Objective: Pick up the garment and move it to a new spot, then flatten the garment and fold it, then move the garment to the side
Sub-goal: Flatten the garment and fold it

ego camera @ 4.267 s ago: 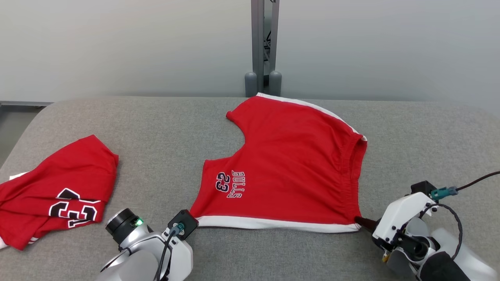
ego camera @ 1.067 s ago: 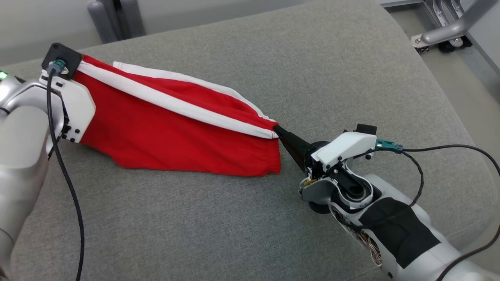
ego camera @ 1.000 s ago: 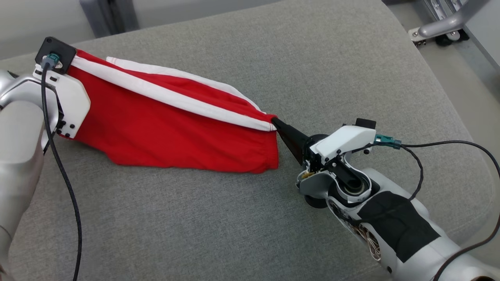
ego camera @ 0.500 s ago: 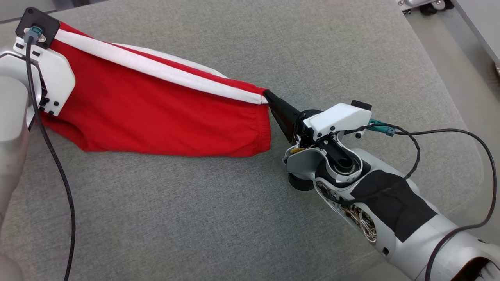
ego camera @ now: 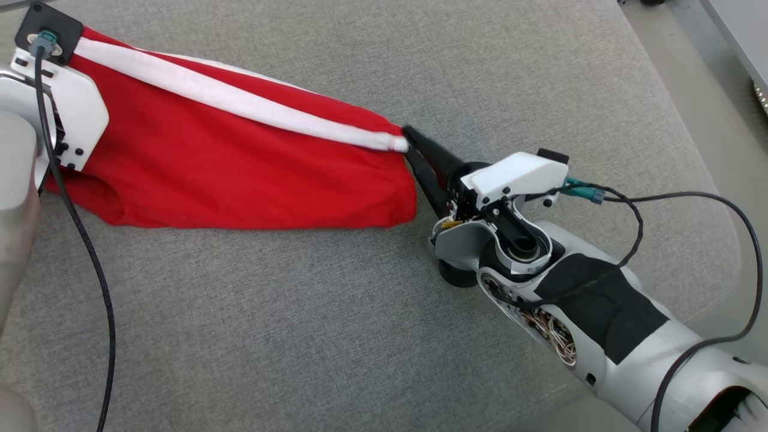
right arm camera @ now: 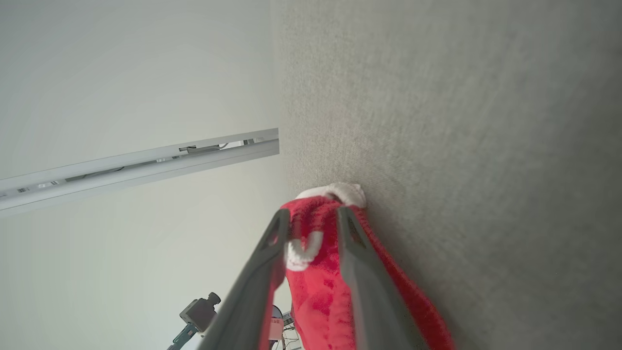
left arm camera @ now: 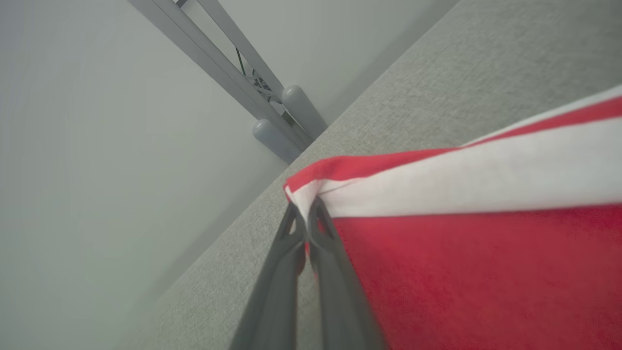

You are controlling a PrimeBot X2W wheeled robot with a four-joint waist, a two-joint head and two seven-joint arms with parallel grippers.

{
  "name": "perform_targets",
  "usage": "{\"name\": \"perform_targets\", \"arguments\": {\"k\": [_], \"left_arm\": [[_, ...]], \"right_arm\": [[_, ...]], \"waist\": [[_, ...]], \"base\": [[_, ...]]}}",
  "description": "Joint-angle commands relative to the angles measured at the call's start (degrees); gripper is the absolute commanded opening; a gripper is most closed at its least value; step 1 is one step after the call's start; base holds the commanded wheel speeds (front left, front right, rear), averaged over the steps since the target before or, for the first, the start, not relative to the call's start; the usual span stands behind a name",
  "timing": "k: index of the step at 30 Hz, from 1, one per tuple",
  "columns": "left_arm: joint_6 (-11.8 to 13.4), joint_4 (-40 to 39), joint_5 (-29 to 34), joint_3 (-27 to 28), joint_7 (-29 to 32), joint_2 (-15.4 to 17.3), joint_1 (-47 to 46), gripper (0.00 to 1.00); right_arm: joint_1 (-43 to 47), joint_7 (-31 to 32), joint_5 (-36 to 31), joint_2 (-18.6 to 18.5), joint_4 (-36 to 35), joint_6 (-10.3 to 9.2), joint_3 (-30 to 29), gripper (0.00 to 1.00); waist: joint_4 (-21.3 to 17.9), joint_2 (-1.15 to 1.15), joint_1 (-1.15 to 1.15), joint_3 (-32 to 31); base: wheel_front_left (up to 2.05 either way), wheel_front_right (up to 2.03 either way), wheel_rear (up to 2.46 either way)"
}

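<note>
Garment (ego camera: 240, 174) between left claw (left arm camera: 305, 209), tight on 1 corner, and right claw (right arm camera: 312, 214), apart around the opposite corner.

Light was bright, even and diffuse, with no glare or hot spots anywhere. In the head view the weave of the bench (ego camera: 312, 312) was crisp, and the garment (ego camera: 240, 180) threw only a thin, soft shadow along its lower edge; its red looked heavily saturated. The left forearm (ego camera: 13, 198), close to the lens at that view's left edge, was a pale blur. In the left wrist view the left claw (left arm camera: 306, 214) was out of focus, smearing toward the bottom edge, and the cloth beside it looked soft. In the right wrist view the right claw (right arm camera: 313, 218) was likewise blurred, and the bench darkened toward the right-hand corners.
</note>
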Motion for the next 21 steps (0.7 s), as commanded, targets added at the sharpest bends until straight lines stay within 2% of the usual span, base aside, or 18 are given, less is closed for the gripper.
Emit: {"name": "perform_targets", "arguments": {"k": [1,13,16,21], "left_arm": [[1.16,0.38,-0.65,0.47,-0.41,0.10,-0.96,1.00],[2.48,0.65,-2.16,0.92,-3.55,-1.22,1.38,1.00],[2.80,0.67,-2.90,1.30,-5.11,-1.62,2.40,1.00],[3.05,0.52,-4.45,2.37,-8.28,-2.82,4.52,1.00]], "right_arm": [[-0.89,-0.27,-0.49,-0.50,-0.72,0.04,0.14,1.00],[0.67,-2.15,-4.17,-0.51,-0.29,0.04,-1.87,1.00],[0.56,-3.69,-8.21,-0.49,1.21,0.04,-2.01,1.00],[1.15,-7.27,-21.35,-2.05,2.34,0.04,-1.75,1.00]], "waist": [[0.18,0.00,0.00,0.21],[1.31,0.00,0.00,-2.54],[1.69,0.00,0.00,-4.45],[3.17,0.00,0.00,-8.50]], "base": [[0.00,0.00,0.00],[0.00,0.00,0.00],[0.00,0.00,0.00],[0.00,0.00,0.00]]}}
